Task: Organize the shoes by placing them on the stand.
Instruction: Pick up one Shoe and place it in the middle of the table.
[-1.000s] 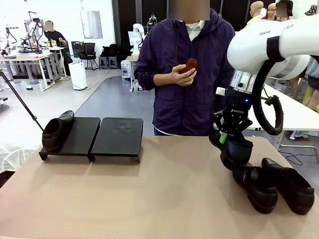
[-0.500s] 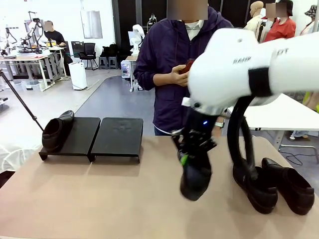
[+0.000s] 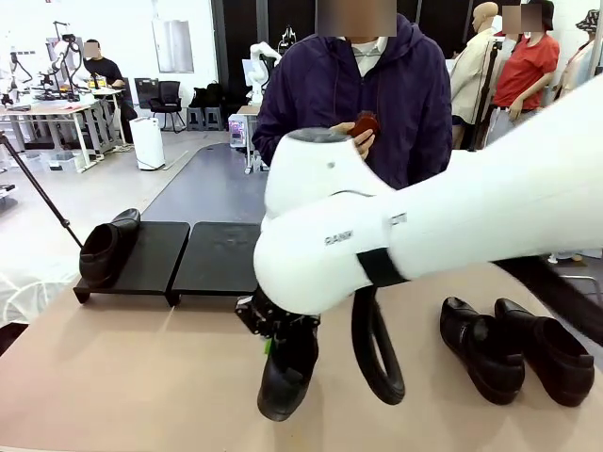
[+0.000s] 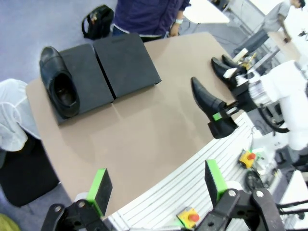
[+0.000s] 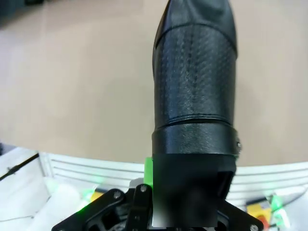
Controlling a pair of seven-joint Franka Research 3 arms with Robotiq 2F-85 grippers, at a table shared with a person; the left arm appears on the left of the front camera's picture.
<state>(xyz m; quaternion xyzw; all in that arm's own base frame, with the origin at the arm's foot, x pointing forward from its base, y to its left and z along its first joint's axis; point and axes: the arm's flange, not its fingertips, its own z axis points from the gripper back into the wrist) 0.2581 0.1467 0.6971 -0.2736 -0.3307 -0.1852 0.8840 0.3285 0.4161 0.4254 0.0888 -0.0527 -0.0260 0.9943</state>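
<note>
From the front, the right fingers [image 3: 275, 341] are clenched on the heel end of the held shoe [image 3: 286, 379]. It hangs toe down at about 6 o'clock over the worktop [image 3: 141, 377]. The stand [image 3: 221, 259] sits far off at 10 o'clock. The shoe on the stand [image 3: 104, 250] lies on the left tray. The two more shoes [image 3: 485, 350] lie side by side at 3 o'clock. A person [image 3: 353, 94] stands at 12 o'clock and holds a small red thing.

From the left wrist, the left fingers [image 4: 100, 188] are released and wide apart, high over the worktop's edge. The stand lies at 11 o'clock and the held shoe at 3 o'clock.

From the right wrist, the held shoe points up to 12 o'clock. Its heel end is gripped at the bottom.
</note>
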